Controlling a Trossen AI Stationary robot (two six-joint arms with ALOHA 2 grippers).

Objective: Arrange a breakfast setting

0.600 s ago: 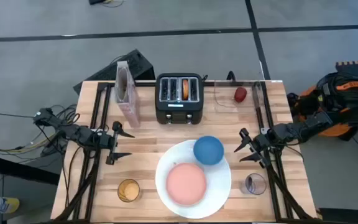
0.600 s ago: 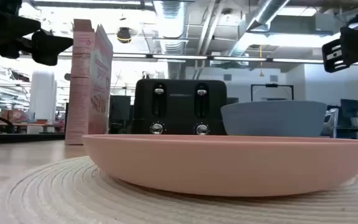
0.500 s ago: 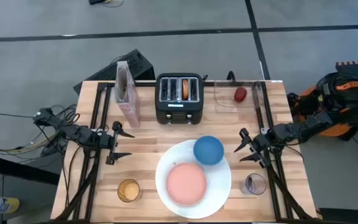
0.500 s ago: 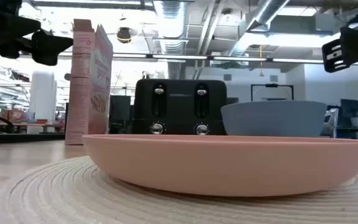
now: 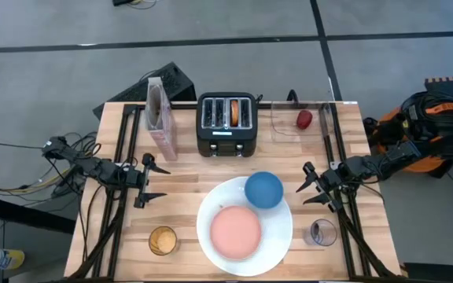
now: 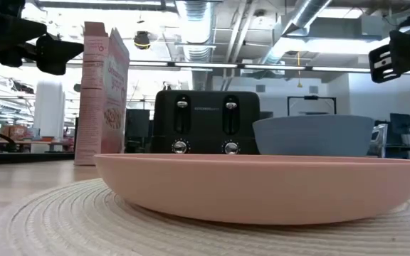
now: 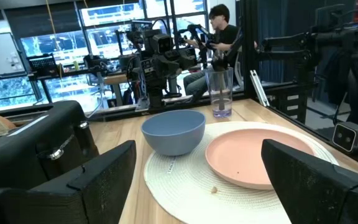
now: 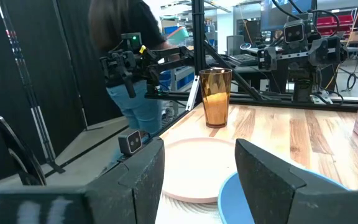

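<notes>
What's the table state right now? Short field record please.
left gripper: open, left of the mat, holding nothing
right gripper: open, right of the mat, holding nothing
white mat: round, front centre
pink plate: on mat
blue bowl: on mat, behind plate
bagel: in toaster
red fruit: back right
amber glass: front left

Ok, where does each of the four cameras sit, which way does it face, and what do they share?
High: overhead, straight down; both arms, left gripper, right gripper.
Low: table height, across the pink plate toward the toaster; grippers at top corners.
Left wrist: past its own fingers at the blue bowl.
Right wrist: past its own fingers toward the amber glass.
All four show the pink plate.
</notes>
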